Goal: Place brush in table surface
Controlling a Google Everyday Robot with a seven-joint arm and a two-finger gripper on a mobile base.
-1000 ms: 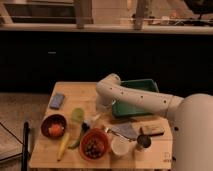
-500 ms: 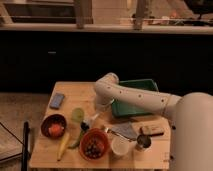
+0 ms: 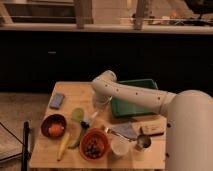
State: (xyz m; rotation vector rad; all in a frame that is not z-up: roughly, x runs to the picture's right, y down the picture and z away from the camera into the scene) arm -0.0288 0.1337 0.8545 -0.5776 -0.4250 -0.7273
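My gripper (image 3: 94,114) hangs down from the white arm (image 3: 131,94) over the middle of the wooden table (image 3: 70,92), just right of a green cup (image 3: 77,115). A small dark and pale thing (image 3: 88,121) shows right under the gripper, close to the table top; it may be the brush. I cannot tell whether it is held or lies on the wood.
A green tray (image 3: 134,100) stands at the back right. A blue flat object (image 3: 56,100) lies at the left. In front are a red bowl with orange food (image 3: 54,125), a banana (image 3: 63,145), a red bowl of dark fruit (image 3: 94,145), a white cup (image 3: 120,148), a grey cloth (image 3: 125,131) and a metal cup (image 3: 143,142).
The arm's elbow and the gripper have shifted slightly to the left, towards the green cup. Nothing else on the table has moved.
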